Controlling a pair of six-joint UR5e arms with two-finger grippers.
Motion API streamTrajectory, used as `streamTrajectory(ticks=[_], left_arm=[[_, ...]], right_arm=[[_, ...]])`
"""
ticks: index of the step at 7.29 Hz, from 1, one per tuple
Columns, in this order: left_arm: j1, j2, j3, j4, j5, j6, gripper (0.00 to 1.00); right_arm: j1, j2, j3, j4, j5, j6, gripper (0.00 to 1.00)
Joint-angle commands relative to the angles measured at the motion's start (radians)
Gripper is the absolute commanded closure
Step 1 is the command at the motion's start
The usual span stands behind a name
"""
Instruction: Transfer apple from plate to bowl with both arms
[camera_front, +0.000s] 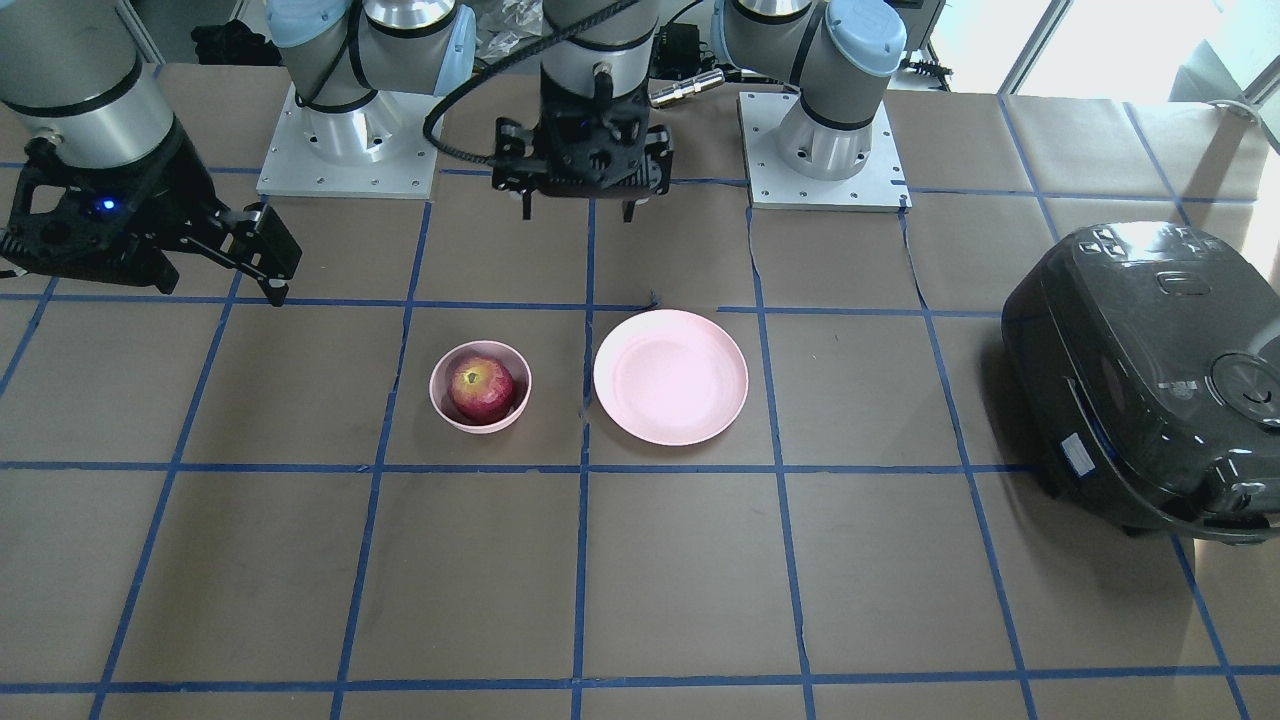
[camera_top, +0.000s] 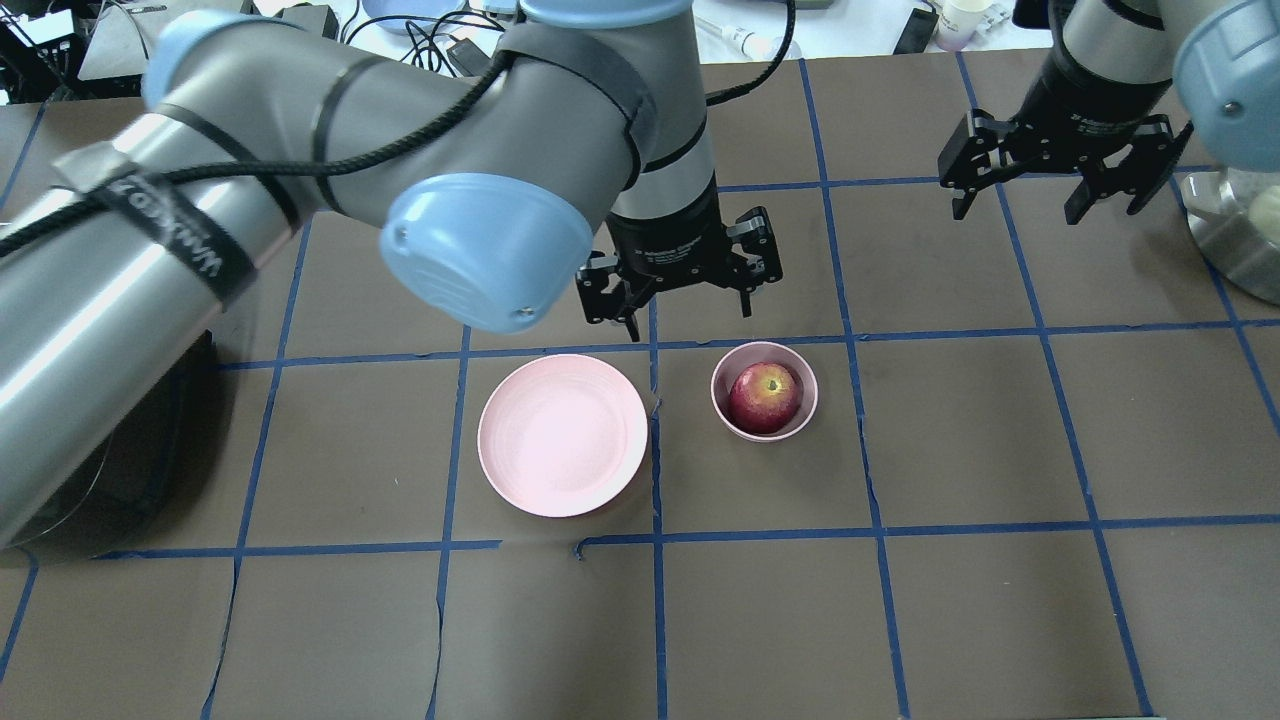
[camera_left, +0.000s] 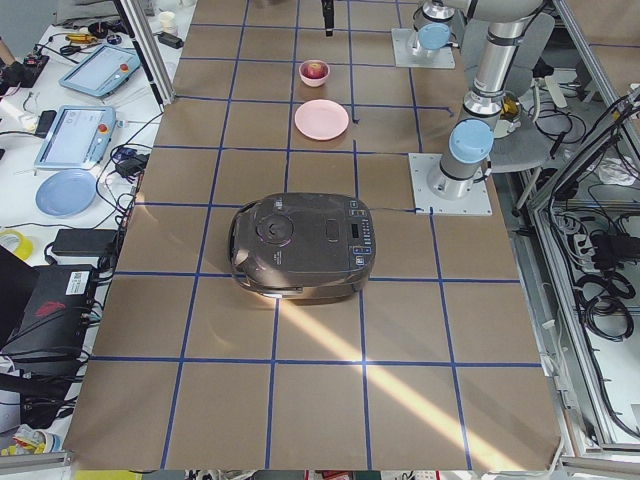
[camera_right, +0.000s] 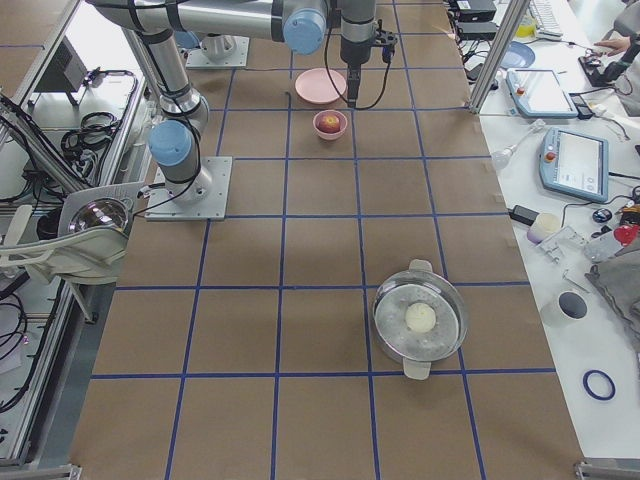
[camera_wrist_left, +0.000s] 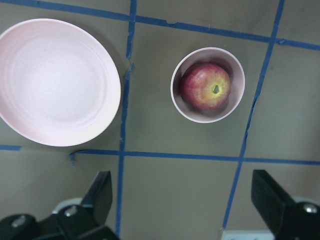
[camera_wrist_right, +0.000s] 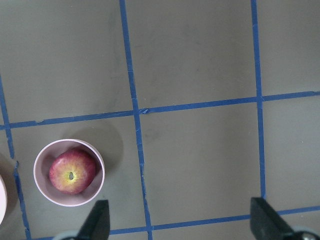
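Apple in bowl, both grippers open and empty

Apple sits inside the pink bowl, stem up, with the yellow patch around the stem clear in both wrist views. It fills most of the bowl. The bowl stands on the table, brown paper with a blue tape grid, just beside the pink plate on the robot's right, with a small gap and a tape line between them. The apple is well apart from both grippers.

Left gripper hangs raised over the table near the plate and bowl, pointing down. Its jaws are spread wide with nothing between them. Its wrist view shows the two fingers far apart at the bottom edge, with the plate and bowl both below.

Right gripper is off to the robot's right, well apart from the bowl and also raised. Its jaws are wide and hold nothing. Its wrist view has the bowl and apple at lower left.

A dark rice cooker sits at the table's end on the robot's left. A metal pot stands far off toward the other end.
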Motion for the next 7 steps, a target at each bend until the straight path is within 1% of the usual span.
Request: streamTrajectory(ticks=[1,2,3,4,7], left_arm=[[0.234,0.1,-0.003,-0.101,0.042,0.284,0.0],[0.331,0.108,0.001,-0.083,0.081,0.413,0.0],[0.388,0.102,-0.011,0.031,0.115,0.51,0.0],[0.399,0.081,-0.002,0.09,0.106,0.511,0.0],[0.396,0.079,-0.014,0.113,0.105,0.496,0.0]], right_arm=[[0.02,-0.052,0.001,0.029,0.04,0.0,0.0],[0.044,-0.054,0.004,0.033,0.055,0.001,0.0],[0.069,-0.051,0.013,0.033,0.056,0.032,0.0],[0.072,-0.046,0.016,0.036,0.048,0.043,0.0],[0.072,-0.04,0.025,0.039,0.039,0.044,0.0]])
